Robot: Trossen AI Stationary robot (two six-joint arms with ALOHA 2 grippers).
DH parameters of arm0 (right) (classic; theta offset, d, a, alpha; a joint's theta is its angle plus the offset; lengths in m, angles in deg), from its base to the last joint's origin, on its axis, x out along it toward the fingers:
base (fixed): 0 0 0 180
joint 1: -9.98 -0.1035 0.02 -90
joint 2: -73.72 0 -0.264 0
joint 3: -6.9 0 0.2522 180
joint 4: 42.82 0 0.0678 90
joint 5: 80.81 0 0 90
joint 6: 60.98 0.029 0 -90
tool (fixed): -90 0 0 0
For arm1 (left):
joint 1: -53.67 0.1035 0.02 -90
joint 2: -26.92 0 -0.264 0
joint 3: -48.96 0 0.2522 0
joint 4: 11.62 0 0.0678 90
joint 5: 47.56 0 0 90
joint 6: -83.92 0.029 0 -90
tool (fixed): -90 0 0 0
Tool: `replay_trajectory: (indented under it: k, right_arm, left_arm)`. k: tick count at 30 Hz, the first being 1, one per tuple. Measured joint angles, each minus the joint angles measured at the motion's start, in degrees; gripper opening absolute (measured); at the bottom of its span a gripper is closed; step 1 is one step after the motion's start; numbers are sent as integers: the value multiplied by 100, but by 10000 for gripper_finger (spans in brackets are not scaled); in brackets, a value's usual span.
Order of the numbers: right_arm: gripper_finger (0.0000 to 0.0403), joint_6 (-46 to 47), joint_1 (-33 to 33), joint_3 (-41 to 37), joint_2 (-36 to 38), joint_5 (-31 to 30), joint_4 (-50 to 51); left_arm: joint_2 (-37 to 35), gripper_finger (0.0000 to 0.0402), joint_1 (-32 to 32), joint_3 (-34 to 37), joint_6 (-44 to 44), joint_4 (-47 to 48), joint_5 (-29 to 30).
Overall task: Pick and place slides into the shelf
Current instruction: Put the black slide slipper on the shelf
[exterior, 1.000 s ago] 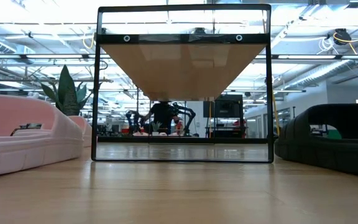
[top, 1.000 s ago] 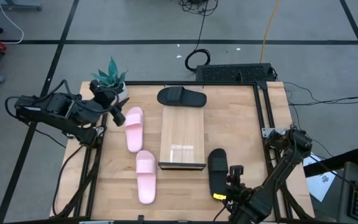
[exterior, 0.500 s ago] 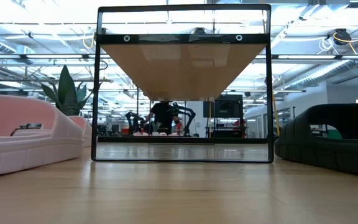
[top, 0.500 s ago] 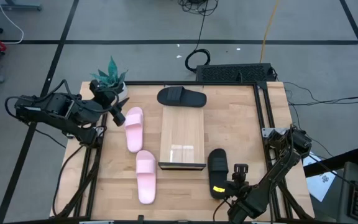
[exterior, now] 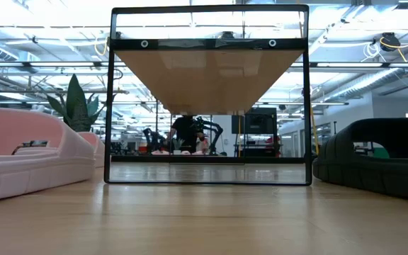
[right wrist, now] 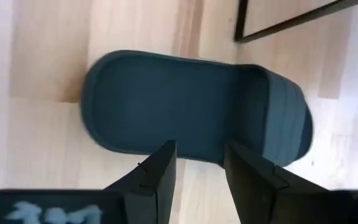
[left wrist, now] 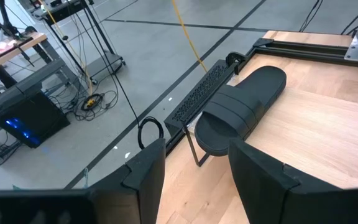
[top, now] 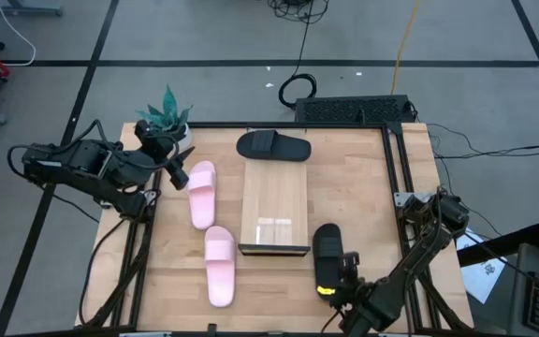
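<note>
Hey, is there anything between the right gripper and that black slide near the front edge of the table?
Nothing visible. The right gripper hangs with open jaws right by the black slide, which lies alone on bare table beside the shelf.

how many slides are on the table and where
4. Black slide on top of the shelf's far end, black slide right of its near end, two pink slides left of it. None seem hidden.

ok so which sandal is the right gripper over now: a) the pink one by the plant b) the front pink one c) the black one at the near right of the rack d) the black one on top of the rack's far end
c: the right gripper hangs open over the near end of the black sandal beside the rack.
</note>
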Motion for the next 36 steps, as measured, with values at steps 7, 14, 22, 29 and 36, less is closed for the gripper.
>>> replay_trajectory:
  k: [7,14,22,29,36]
  right_arm:
    - [125,-105,70,0,2,-41,157]
    - [125,-157,164,0,2,-451,322]
    - [125,-230,285,-98,2,-476,185]
    - [125,-241,331,-458,2,-478,52]
    - [125,-242,442,-492,2,-787,46]
  left_arm:
    - [0,182,-1,0,-1,0,0]
    - [0,182,-1,0,-1,0,2]
    - [0,182,-1,0,-4,2,2]
    - [0,182,-1,0,-10,1,2]
    - [0,182,-1,0,-8,2,2]
